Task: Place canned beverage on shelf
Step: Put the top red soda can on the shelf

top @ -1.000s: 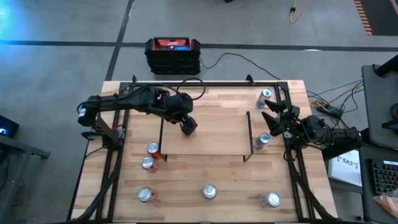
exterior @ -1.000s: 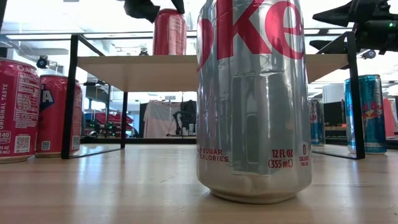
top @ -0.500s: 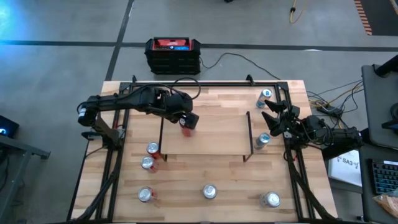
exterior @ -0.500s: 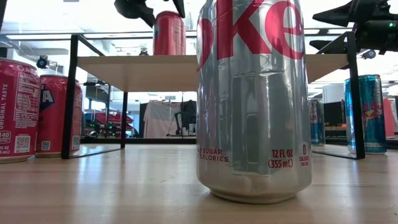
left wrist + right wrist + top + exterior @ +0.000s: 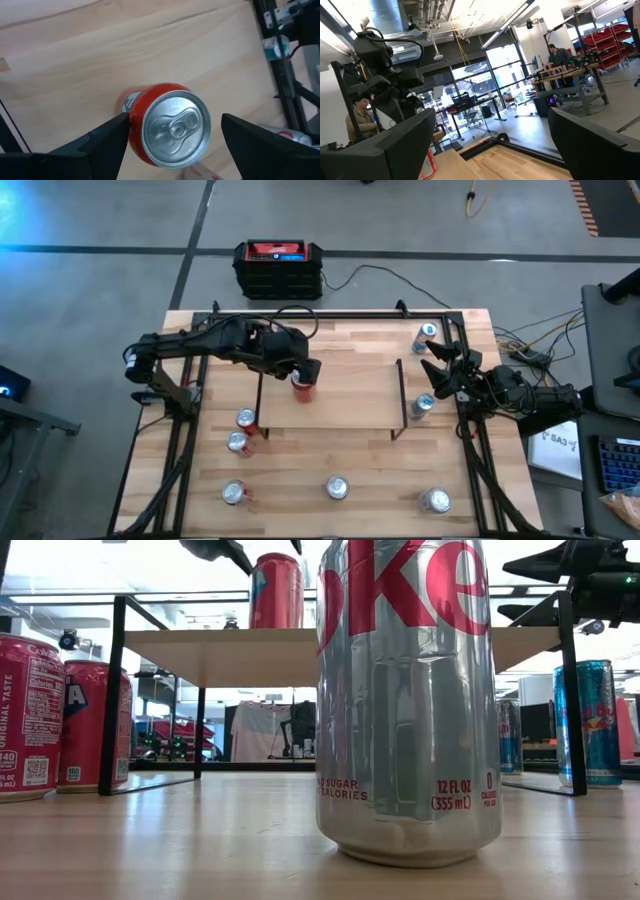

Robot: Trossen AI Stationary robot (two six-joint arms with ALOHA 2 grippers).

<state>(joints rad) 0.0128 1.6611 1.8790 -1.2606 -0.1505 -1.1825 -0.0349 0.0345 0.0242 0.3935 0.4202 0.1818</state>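
Red can (image 5: pixel 301 387) standing upright on the shelf (image 5: pixel 350 400), a light-wood board on thin black legs, near the board's left end. In the left wrist view the can's silver lid (image 5: pixel 175 125) faces the camera, and the left gripper (image 5: pixel 172 132) is directly above it with its jaws spread: one finger (image 5: pixel 107 137) nearly touches the can's side, while the other finger (image 5: pixel 250 135) stands clear of it, with bare wood showing in the gap. The jaws therefore bracket the can without pinching it. In the low view the can (image 5: pixel 277 590) rests on the board's top, with the dark gripper just above its upper rim.

Right gripper (image 5: pixel 440 370): raised beyond the shelf's right end, jaws spread wide with nothing between them; its wrist view looks past both fingers (image 5: pixel 385 145) into the room, where people are visible in the background.

Other cans stand on the tabletop (image 5: pixel 370 470) outside both sets of jaws: two red cans (image 5: pixel 241 430) beside the shelf's left legs, a blue can (image 5: pixel 422 406) by the right legs, another can (image 5: pixel 427 335) behind the right gripper, and three cans (image 5: pixel 337 488) along the near edge. A silver can (image 5: pixel 405 700) fills the middle of the low view. A black-and-red box (image 5: pixel 279 268) sits on the floor beyond the table.
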